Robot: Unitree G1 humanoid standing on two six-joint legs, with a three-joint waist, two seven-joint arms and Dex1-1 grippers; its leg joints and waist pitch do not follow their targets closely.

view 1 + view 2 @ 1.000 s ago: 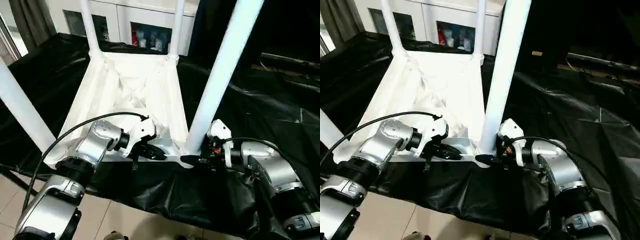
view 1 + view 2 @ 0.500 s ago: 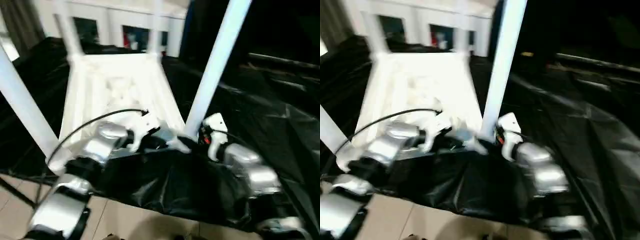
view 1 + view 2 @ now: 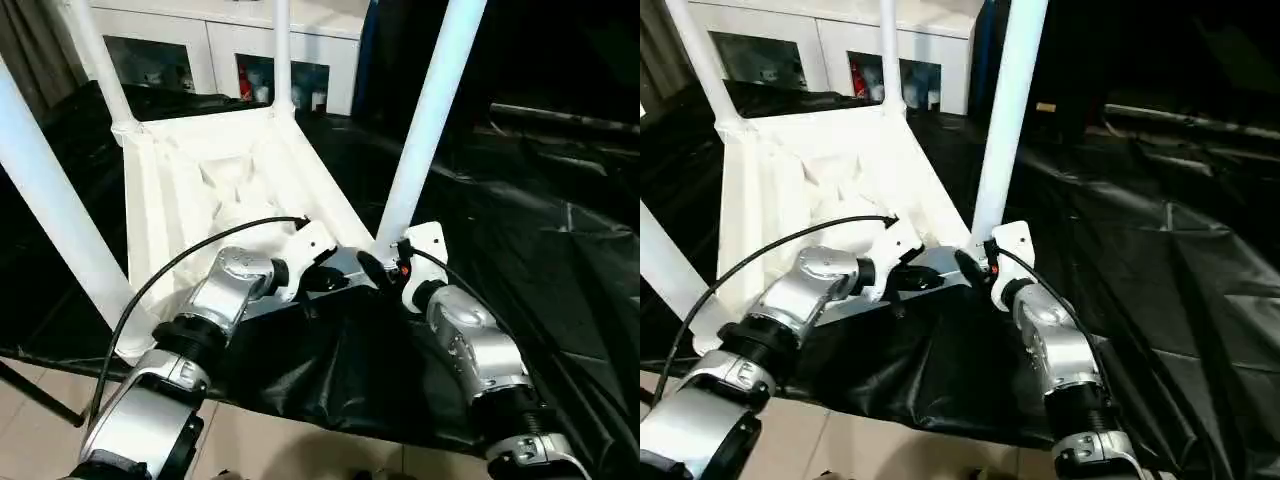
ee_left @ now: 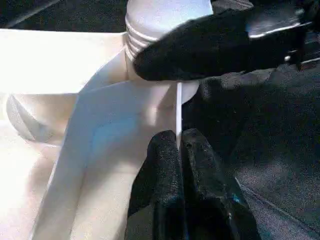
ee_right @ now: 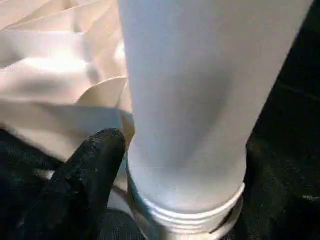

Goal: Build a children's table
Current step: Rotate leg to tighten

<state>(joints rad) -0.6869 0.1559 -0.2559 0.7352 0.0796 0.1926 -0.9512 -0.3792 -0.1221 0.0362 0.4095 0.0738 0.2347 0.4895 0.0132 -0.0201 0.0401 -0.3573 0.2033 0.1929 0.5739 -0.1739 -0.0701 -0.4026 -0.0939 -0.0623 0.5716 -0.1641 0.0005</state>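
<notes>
Four legs [image 3: 430,110] stand upright from your one upturned table top [image 3: 215,190], long axes vertical, tips upward. Your left gripper [image 4: 180,150], fingers pressed together, pinches the top's thin rim. Just beside it, your right gripper [image 3: 375,268] straddles the nearest leg's base; its grip you cannot tell.

No readable text anywhere.

Nothing in these views carries lettering, a label, a brand mark, a number or a sign that can be made out. The items behind the glass doors of the white cabinet [image 3: 270,70] at the back are too small and blurred to tell whether they bear any print.
</notes>
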